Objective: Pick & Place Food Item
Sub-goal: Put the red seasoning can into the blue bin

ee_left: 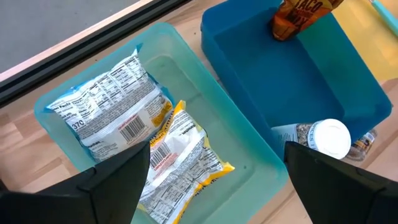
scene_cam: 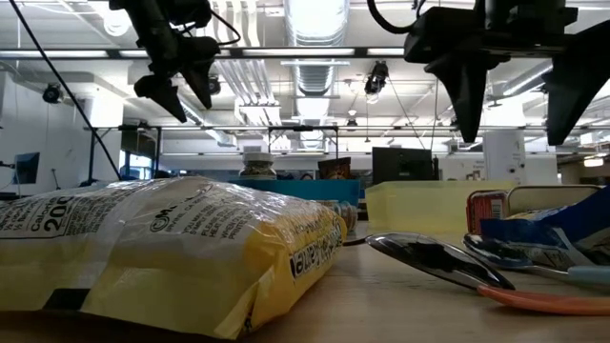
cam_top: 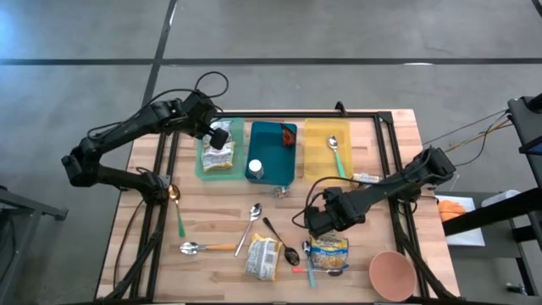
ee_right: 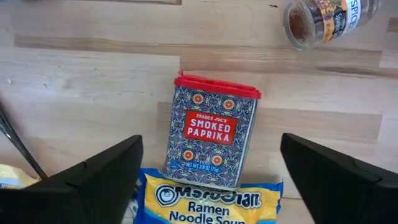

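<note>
Wooden slatted bench [cam_top: 212, 229]; pale green plastic tray [cam_top: 236, 127] holding two noodle packets, left tool [ee_left: 211, 186] wide above it; right tool [ee_right: 208, 180] wide above the red-lidded smoked paprika tin [ee_right: 212, 129], well right of that tray.

The right claw [ee_right: 208, 177] hangs wide open over the wooden tabletop [ee_right: 93, 81]. Between its two dark fingers [ee_right: 93, 183] lies a smoked paprika tin [ee_right: 211, 130] with a red lid, flat on its back. The tin's base end overlaps a blue ramen noodle soup packet [ee_right: 208, 202]. Farther off lies a glass spice jar [ee_right: 326, 18] on its side.
</note>
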Motion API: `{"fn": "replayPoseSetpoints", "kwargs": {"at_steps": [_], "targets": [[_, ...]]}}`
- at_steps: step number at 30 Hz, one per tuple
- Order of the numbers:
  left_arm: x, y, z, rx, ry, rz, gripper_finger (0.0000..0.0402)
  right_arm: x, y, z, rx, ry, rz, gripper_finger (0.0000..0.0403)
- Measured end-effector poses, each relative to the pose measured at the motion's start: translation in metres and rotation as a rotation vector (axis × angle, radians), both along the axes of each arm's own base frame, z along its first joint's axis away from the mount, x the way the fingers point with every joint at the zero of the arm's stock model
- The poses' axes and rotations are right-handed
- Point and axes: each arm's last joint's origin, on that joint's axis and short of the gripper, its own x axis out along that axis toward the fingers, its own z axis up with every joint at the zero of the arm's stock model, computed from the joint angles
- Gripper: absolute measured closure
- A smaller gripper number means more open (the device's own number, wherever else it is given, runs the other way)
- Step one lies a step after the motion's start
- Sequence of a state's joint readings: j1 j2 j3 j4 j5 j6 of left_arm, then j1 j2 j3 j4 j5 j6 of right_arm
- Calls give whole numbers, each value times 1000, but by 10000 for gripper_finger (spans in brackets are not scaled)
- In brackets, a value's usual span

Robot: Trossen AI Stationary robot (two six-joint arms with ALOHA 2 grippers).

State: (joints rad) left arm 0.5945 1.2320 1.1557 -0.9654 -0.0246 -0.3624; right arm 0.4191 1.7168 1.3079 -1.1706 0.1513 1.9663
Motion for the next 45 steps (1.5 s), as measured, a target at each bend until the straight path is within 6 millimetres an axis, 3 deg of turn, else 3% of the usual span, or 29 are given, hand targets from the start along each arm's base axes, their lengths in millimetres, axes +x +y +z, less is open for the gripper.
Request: {"fn": "replayPoseSetpoints", "kwargs": {"at_steps": [16,36,45], "targets": [[1,-1,0,-31,-22,-23,29,11,7,-1,-74,-153,69,20],[1,-2,0,-48,-22,-58,28,16,17,-35,0,-16,-107,20],[0,-3,-1,-53,-12,-70,28,13,16,-35,-22,23,-138,20]]}}
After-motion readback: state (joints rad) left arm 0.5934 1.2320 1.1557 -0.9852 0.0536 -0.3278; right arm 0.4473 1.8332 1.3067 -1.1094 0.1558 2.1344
